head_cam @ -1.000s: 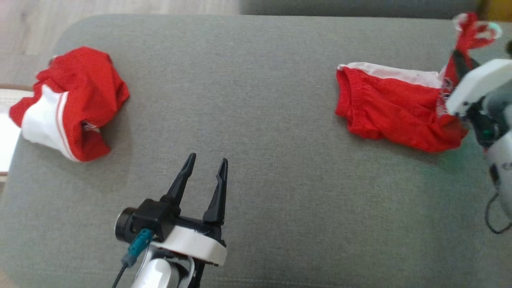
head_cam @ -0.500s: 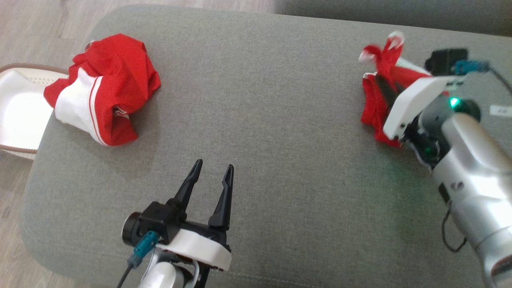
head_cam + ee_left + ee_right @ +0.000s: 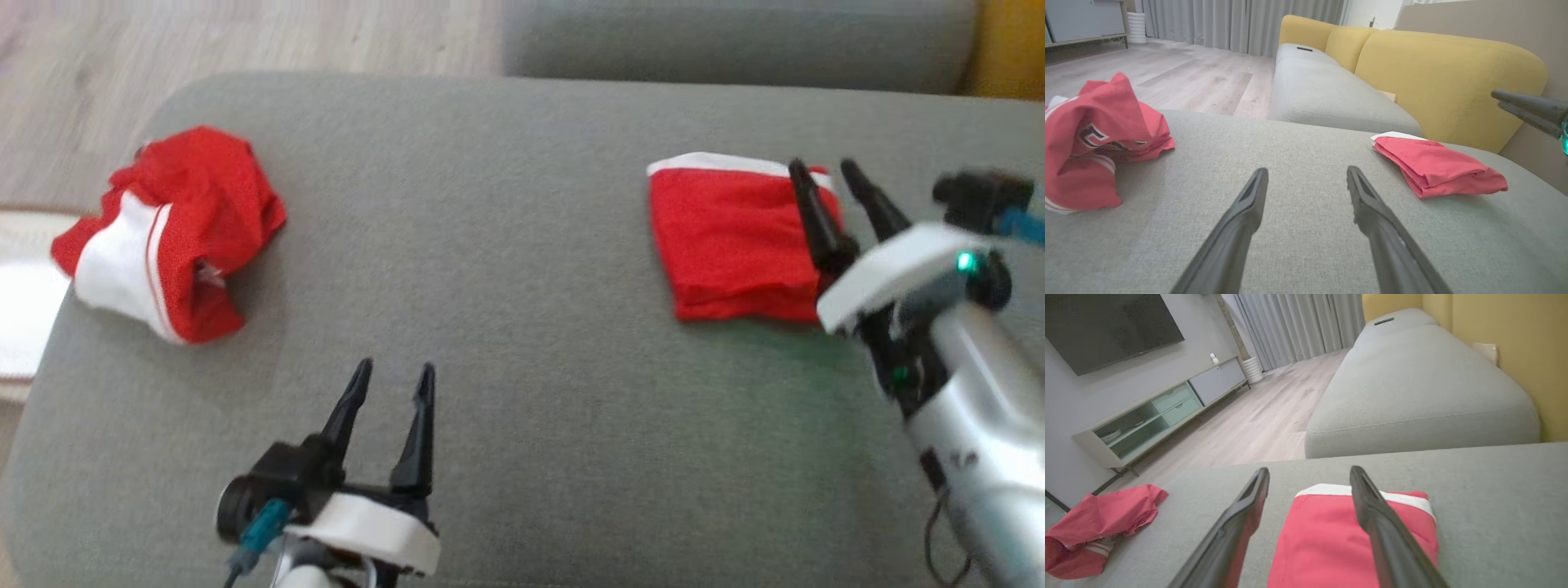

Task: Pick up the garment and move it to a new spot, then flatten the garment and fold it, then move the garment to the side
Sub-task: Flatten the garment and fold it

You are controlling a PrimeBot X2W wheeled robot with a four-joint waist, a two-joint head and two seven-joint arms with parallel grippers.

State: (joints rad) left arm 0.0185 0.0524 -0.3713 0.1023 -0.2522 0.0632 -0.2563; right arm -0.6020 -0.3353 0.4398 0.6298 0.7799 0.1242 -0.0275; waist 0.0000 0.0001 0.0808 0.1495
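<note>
The garment [image 3: 735, 245], red with a white band along its far edge, lies folded in a flat rectangle on the right of the grey cushion [image 3: 522, 327]. My right gripper [image 3: 822, 166] hovers open over its right edge with nothing between the fingers. In the right wrist view the garment [image 3: 1331, 539] lies just under the right gripper [image 3: 1309, 471]. My left gripper [image 3: 396, 367] stands open and empty near the front middle of the cushion, far from the fabric. In the left wrist view the left gripper [image 3: 1306, 171] is over bare cushion, with the garment [image 3: 1433, 167] at the right.
A second, crumpled red and white garment [image 3: 167, 233] sits at the cushion's left edge. A white object [image 3: 24, 318] lies on the wood floor beyond that edge. Another grey seat [image 3: 1323, 90] and a yellow sofa back [image 3: 1445, 77] lie behind.
The right gripper has opened and let go of the garment, which it held bunched up before. The fabric now lies folded flat. The head camera has shifted; the left arm has kept its pose.
</note>
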